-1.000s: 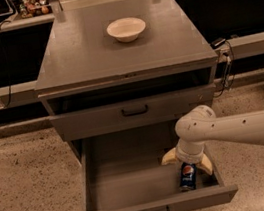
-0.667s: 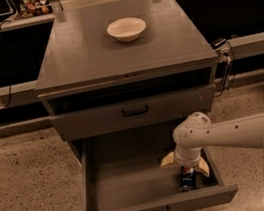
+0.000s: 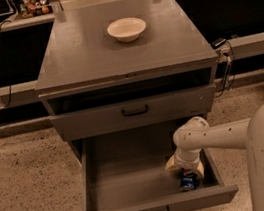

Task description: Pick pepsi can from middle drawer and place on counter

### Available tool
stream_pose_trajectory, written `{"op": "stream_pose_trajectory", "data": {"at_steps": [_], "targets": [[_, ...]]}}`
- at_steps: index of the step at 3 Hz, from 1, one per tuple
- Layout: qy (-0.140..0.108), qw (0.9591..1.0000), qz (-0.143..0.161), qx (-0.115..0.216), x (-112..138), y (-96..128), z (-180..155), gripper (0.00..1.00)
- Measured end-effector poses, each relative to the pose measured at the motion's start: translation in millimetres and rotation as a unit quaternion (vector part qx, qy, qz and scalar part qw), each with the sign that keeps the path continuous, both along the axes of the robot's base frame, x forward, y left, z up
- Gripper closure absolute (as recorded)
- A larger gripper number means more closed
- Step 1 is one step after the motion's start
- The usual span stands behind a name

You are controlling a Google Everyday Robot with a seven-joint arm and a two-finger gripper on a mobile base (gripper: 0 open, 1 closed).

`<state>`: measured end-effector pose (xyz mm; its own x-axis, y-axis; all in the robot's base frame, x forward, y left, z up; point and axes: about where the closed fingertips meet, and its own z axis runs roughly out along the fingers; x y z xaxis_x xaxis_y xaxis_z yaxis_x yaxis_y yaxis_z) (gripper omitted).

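- In the camera view, the white arm (image 3: 221,136) is being extended from the lower right edge, nearly level, toward the left across the right side of the cabinet.
- At its rounded wrist joint the arm is being bent downward, so that the gripper (image 3: 185,168) is being pointed into the middle drawer (image 3: 135,180).
- The gripper is being held low inside the drawer's tray, near the right front corner, directly above the pepsi can (image 3: 188,182).
- The tan fingers (image 3: 172,164) are being kept spread, one on each side of the can's upper end; whether they are touching it cannot be told.
- The pepsi can is being kept on the tray floor, close to the front panel and near the right wall, its blue side showing below the gripper.
- The middle drawer is being held pulled fully out toward the camera, its dark handle showing on the front panel.
- Above it, a closed drawer front (image 3: 99,119) with a black handle is being shown.
- The counter (image 3: 88,59) is being occupied by an off-white bowl (image 3: 126,28), set toward the rear, well apart from the gripper.
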<state>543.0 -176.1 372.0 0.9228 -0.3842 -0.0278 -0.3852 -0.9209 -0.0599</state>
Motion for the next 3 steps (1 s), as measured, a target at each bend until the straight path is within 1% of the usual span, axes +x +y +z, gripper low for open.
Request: {"op": "stream_pose_trajectory", "data": {"at_steps": [1,2,3], "targets": [[0.003,1.0000,-0.003,0.008,1.9,0.7,-4.7,0.34],[0.002,0.9998,-0.003,0.022,-0.1,5.1,4.0,0.51],[-0.012,0.9985,-0.002,0.054,-1.0,9.9,26.5,0.75]]}}
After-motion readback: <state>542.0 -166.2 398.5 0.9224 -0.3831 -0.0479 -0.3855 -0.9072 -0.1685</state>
